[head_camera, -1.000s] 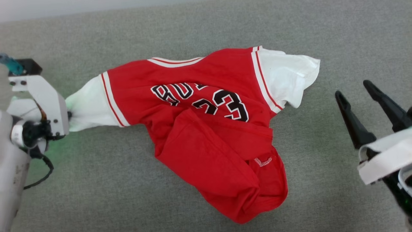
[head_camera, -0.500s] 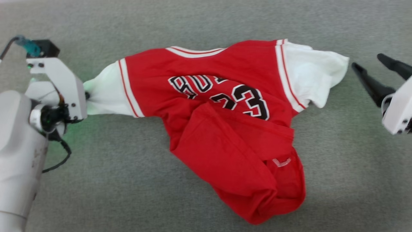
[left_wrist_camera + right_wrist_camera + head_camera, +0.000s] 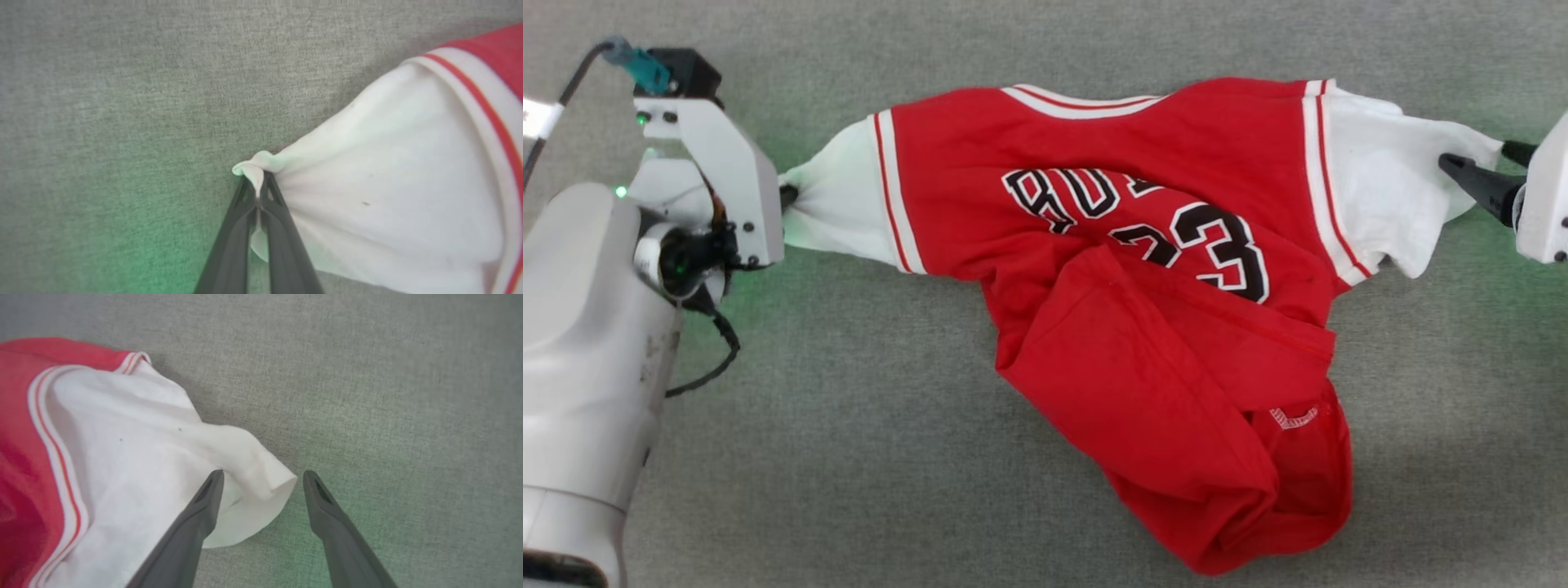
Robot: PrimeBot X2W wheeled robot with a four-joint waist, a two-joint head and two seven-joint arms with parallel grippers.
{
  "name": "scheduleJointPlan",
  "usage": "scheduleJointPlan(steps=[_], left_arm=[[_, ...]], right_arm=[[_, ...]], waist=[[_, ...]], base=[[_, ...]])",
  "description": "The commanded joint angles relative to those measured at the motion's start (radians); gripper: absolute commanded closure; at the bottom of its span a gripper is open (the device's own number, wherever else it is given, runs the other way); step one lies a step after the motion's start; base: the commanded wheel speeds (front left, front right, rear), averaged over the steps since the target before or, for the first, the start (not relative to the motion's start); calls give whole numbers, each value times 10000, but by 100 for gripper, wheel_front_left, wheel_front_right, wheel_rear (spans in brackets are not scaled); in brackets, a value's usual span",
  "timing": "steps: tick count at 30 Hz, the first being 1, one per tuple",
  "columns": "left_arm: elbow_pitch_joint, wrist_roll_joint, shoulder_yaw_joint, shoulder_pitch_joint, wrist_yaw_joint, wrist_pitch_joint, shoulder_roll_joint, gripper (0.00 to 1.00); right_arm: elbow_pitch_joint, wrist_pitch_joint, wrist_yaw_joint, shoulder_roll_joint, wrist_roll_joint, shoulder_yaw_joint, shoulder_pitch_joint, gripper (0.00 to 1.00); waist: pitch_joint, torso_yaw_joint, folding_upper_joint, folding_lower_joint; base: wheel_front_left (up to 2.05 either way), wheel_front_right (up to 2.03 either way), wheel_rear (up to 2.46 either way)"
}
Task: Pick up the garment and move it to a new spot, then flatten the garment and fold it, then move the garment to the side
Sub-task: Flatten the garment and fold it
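The garment [image 3: 1143, 269] lies stretched sideways on a grey fabric surface [image 3: 849, 457], spanning the whole gap between the two sets of fingers, chest side up, with its black white-outlined letters and number [image 3: 1160, 224] roughly midway between them. The left fingers [image 3: 788, 196] are pressed together and pinch the very tip of the left white sleeve [image 3: 841, 216]. In the left wrist view the left fingers [image 3: 280, 228] meet on a small twisted nub of white cloth, and the left white sleeve [image 3: 388, 196] fans out from that nub toward the red-striped trim, drawn into taut creases. At the other end the right fingers [image 3: 1474, 181] are spread wide at the end of the right white sleeve [image 3: 1380, 188]. In the right wrist view one of the right fingers [image 3: 196, 522] lies over the right white sleeve [image 3: 135, 457], the other is over bare grey surface [image 3: 408, 396] just beside the cuff, and the cuff's rolled edge sits in the gap between them. Whether either finger touches the cloth cannot be told. Between the two sets of fingers the red body is not flat: its lower half is folded over and bunched into a thick heap [image 3: 1201, 441]. A faint green glow tints the grey surface beside both sets of fingers.
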Motion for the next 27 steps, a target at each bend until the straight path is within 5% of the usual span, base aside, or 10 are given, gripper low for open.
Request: scheduleJointPlan(steps=[1, 6, 8, 27], left_arm=[[456, 67, -266, 502, 23, 11, -283, 100], [715, 47, -356, 301, -57, -90, -414, 100], [818, 39, -389, 211, -84, -147, -453, 100], [1174, 302, -726, -1391, -327, -461, -357, 100]], right_arm=[[219, 128, -6, 75, 95, 37, -169, 0], [1402, 965, -6, 365, 224, 339, -694, 0], [1783, 1201, -6, 480, 234, 439, -833, 100], [2698, 476, -8, 870, 457, 896, -2612, 100]], waist=[[75, 62, -1, 0], [174, 100, -1, 0], [215, 110, -1, 0], [-1175, 16, -1, 0]], base=[[0, 0, 0], [0, 0, 0], [0, 0, 0], [0, 0, 0]])
